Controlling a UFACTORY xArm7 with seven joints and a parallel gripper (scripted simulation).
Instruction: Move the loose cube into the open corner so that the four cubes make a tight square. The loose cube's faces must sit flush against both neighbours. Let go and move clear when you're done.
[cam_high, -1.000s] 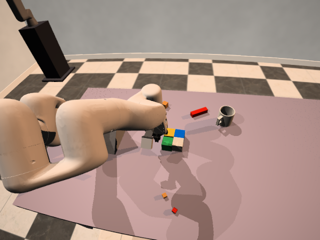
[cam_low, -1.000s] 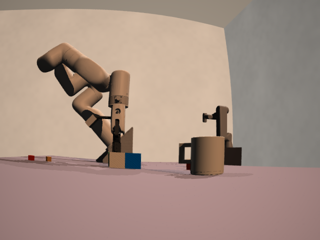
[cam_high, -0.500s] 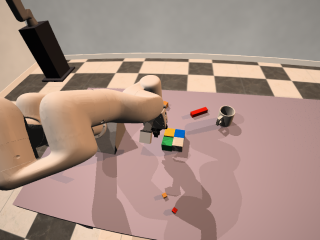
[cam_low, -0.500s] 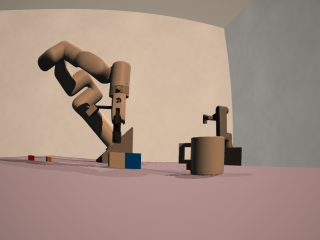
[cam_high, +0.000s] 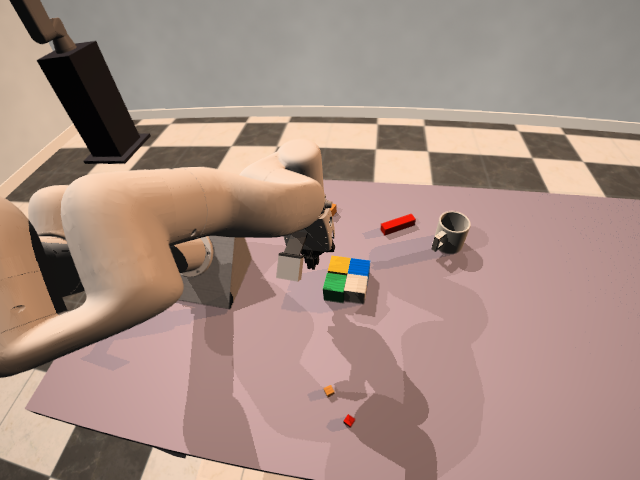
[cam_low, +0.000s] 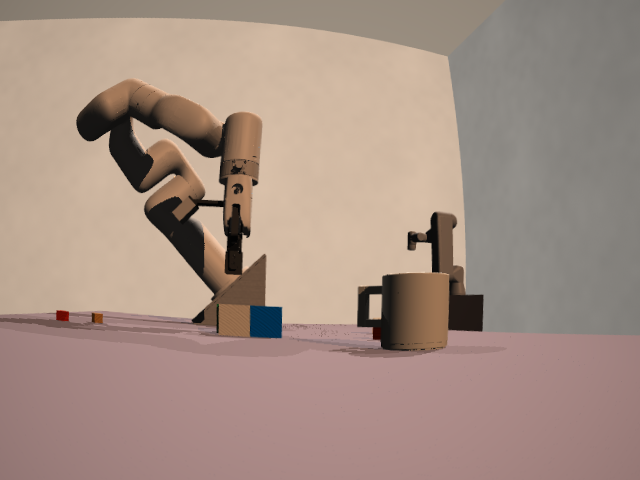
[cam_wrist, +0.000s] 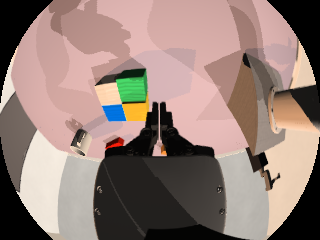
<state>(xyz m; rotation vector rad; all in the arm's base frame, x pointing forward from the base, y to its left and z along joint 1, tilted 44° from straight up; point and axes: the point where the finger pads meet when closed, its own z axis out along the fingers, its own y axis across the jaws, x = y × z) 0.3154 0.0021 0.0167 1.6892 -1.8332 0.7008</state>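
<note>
Four cubes sit together in a two-by-two square on the pink mat: yellow (cam_high: 339, 264), blue (cam_high: 359, 266), green (cam_high: 334, 285) and cream (cam_high: 356, 286). I see no gap between them from above. The low side view shows the cream (cam_low: 233, 320) and blue (cam_low: 265, 321) cubes touching. My gripper (cam_high: 311, 260) (cam_low: 233, 268) is shut and holds nothing. It hangs above the mat just left of the yellow cube, clear of the cubes. In the wrist view the closed fingertips (cam_wrist: 160, 108) point beside the yellow cube (cam_wrist: 136, 112), with the green cube (cam_wrist: 132, 86) beyond.
A grey mug (cam_high: 452, 231) and a red bar (cam_high: 398, 223) lie behind and to the right of the square. A small orange cube (cam_high: 328, 390) and a small red cube (cam_high: 349, 420) lie near the front. My base block (cam_high: 222, 273) stands left of the square.
</note>
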